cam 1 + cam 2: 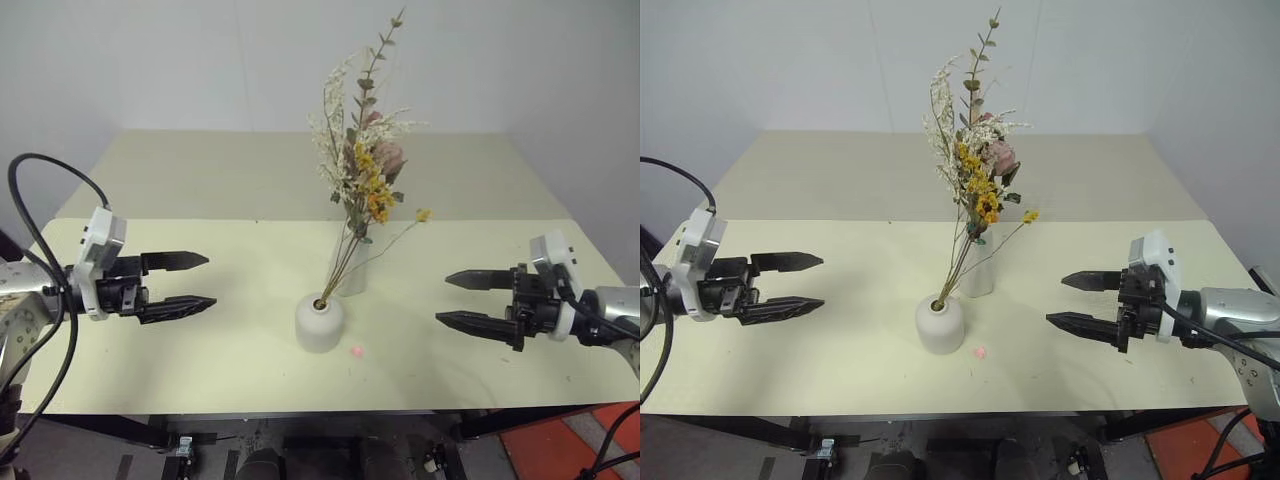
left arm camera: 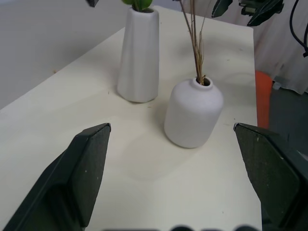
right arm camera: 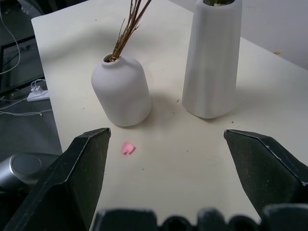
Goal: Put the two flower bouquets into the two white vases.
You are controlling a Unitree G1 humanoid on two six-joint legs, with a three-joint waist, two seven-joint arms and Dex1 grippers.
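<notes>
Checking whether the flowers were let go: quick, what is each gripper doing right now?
Left gripper: open, holding nothing.
Right gripper: open, holding nothing.

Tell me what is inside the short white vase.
Thin brown stems rise out of the short white vase's small top hole, carrying yellow-orange flowers. The stem ends below the rim are hidden by the vase wall, as is anything else inside.

Two white vases [image 1: 320,320] — two bouquets [image 1: 365,160] — one pink petal [image 1: 357,351].
</notes>
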